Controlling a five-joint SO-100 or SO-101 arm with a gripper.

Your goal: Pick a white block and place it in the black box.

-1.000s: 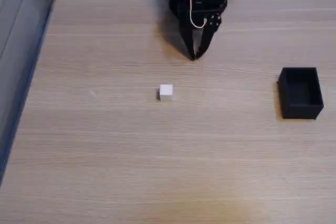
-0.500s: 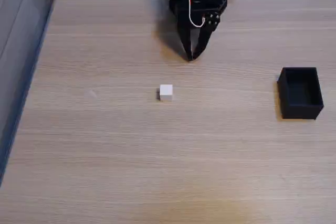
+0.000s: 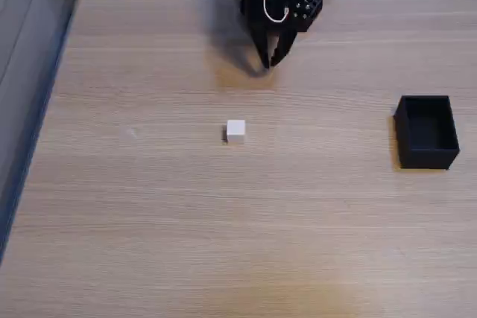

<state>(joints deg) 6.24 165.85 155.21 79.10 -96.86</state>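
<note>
We see gripper [image 3: 269, 63] at far table edge, fingertips pinched together, pointing down, nothing between them. White block [image 3: 235, 131] sits alone mid-table, well apart from gripper. Black box [image 3: 426, 132] at right, open top up, on wooden table [image 3: 223, 243].

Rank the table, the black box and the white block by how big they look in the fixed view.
1. Table, by far the largest.
2. Black box, sitting near the view's right edge.
3. White block, much smaller than the box.
No ties; all rest on one surface, so nearness hardly matters.
</note>
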